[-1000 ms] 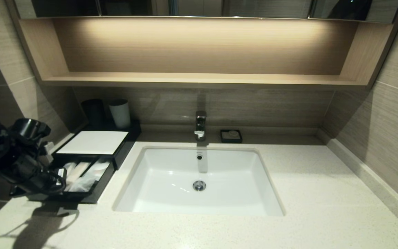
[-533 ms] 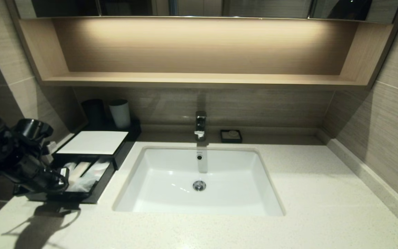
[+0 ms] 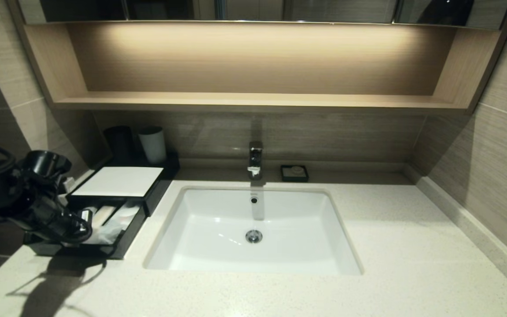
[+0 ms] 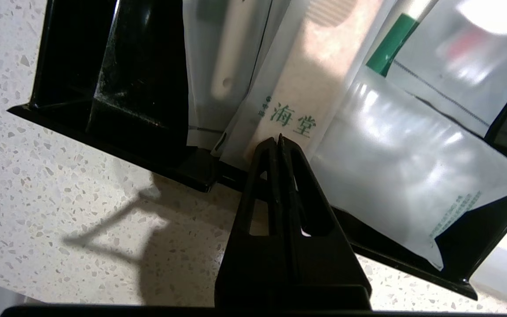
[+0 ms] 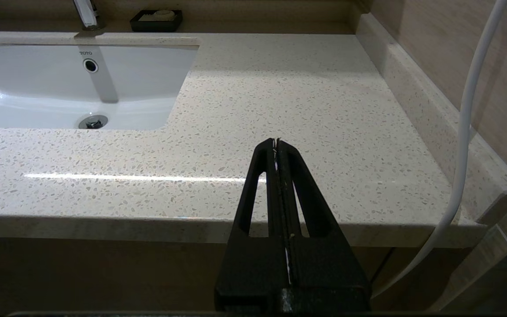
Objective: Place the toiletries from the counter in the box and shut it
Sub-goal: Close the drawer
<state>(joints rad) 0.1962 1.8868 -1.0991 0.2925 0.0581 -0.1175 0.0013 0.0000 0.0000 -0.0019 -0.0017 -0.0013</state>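
Note:
The box stands at the counter's far left, black with a white top panel. Its drawer is pulled out toward me. Several wrapped toiletries lie inside it. In the left wrist view the wrappers with green print fill the drawer's middle and right. My left gripper is shut and empty. Its tips sit at the drawer's front wall, over the middle wrapper's near end. My right gripper is shut and empty above the counter's front right edge, outside the head view.
A white sink with a faucet is set in the middle of the counter. A black cup and a white cup stand behind the box. A small black soap dish sits by the faucet. A wooden shelf hangs above.
My left gripper has moved right and forward against the drawer's front, and the drawer has not moved. The right arm has not moved.

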